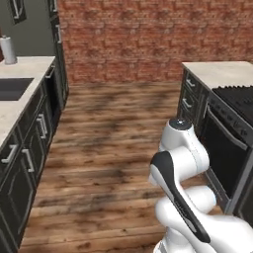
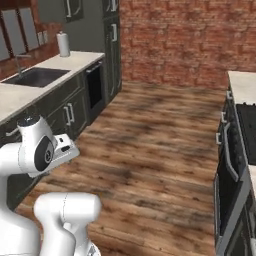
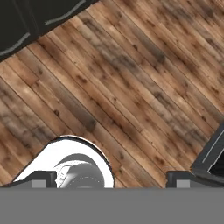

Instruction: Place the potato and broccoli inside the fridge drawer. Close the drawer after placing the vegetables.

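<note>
The white jointed arm (image 1: pixel 180 163) is seen folded low over a floor of brown wooden planks (image 1: pixel 113 143), in an aisle between two runs of dark cabinets. In the hand view the two-finger gripper (image 3: pixel 111 180) is pointed down at the planks, its two small dark fingertips (image 3: pixel 40 181) set wide apart with nothing between them, so the jaws are released and empty. On the robot's left a pale stone counter (image 2: pixel 30 92) is carried by dark cabinet fronts with silver bar handles (image 1: pixel 29 160); a dark recessed sink (image 2: pixel 35 76) is let into it, and a white upright paper-towel roll (image 2: pixel 63 44) stands at its far end. On the right a black oven with a long silver door handle (image 1: pixel 225 148) is set under a dark cooktop (image 1: pixel 237 99), beside another pale counter section (image 1: pixel 217 71). A red brick wall (image 1: pixel 148 39) closes the far end of the aisle. The potato, the broccoli and the fridge drawer cannot be made out in any of these views.
</note>
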{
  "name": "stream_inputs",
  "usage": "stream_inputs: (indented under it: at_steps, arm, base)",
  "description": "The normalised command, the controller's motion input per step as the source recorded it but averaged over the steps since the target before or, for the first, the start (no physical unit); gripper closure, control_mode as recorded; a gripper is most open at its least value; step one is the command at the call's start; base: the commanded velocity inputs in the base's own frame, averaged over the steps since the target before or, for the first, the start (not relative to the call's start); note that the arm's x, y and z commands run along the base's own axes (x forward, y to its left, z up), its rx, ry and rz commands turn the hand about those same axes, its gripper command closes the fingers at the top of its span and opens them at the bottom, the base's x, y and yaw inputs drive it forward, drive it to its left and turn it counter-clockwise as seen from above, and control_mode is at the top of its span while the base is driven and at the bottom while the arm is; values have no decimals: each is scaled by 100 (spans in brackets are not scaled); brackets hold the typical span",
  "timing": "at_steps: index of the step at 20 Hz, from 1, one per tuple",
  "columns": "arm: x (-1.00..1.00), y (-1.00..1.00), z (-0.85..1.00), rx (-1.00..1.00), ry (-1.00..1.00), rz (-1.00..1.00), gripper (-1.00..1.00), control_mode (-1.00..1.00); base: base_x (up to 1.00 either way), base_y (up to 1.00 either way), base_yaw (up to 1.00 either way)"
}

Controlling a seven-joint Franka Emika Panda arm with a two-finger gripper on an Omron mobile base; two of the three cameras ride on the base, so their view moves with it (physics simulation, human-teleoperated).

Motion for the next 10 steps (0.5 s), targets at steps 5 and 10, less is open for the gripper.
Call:
stream_inputs:
  at_steps: [5,10]
  arm:
    - [0,0,0,0,0,0,-100,100]
    - [0,0,0,0,0,0,-100,100]
  base:
    - [33,-3,-61]
    - [30,1,-63]
